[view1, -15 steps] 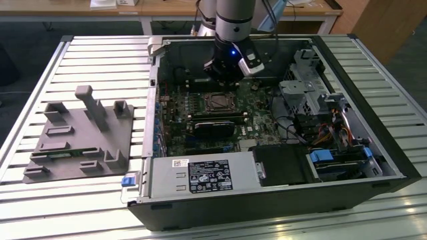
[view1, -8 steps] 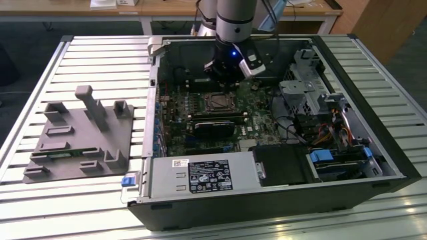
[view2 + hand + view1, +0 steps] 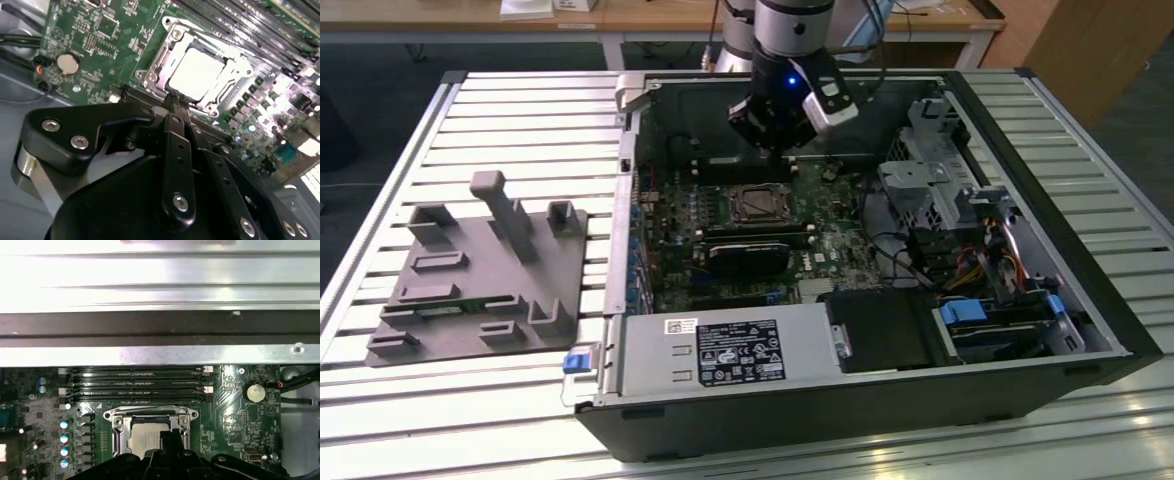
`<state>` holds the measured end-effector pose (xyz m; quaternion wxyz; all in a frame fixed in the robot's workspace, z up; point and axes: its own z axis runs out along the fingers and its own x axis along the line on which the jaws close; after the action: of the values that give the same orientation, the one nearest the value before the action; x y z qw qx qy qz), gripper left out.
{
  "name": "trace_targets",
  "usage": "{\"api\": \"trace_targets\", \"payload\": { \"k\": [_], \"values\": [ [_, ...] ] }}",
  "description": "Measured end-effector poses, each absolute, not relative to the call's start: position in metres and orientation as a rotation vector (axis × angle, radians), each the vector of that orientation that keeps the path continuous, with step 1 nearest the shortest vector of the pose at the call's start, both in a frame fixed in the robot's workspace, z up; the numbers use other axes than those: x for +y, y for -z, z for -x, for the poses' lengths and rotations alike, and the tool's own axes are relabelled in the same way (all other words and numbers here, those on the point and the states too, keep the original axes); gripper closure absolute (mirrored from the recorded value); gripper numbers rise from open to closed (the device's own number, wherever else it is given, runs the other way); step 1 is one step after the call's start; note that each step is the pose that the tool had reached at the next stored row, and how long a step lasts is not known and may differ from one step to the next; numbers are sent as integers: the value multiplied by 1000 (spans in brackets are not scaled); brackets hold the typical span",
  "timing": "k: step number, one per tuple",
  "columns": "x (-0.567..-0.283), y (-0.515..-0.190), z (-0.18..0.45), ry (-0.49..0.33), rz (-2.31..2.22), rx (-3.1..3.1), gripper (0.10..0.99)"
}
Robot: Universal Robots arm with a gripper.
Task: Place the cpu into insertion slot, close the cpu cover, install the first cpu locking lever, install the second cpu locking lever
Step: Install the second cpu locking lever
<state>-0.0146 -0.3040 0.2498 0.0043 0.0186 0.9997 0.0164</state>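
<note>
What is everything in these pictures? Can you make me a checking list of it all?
Surface: slatted metal table, holding an open computer case.
Job's things: cpu sits in the insertion slot; cpu cover lies closed around it.
Clutter: grey fixture block at the exterior view's left.
Grippers: gripper shut, hanging over the socket's edge.
Cables: coloured wire bundle inside the case.
Surroundings: wooden desk behind the table.
</note>
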Motion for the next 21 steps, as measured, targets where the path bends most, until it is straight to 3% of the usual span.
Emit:
{"api": "trace_targets", "payload": {
  "k": [11, 21],
  "values": [
    [-322, -249, 15, -52, -58, 3137, 980],
    [-341, -243, 14, -111, -59, 3153, 980]
  ]
}}
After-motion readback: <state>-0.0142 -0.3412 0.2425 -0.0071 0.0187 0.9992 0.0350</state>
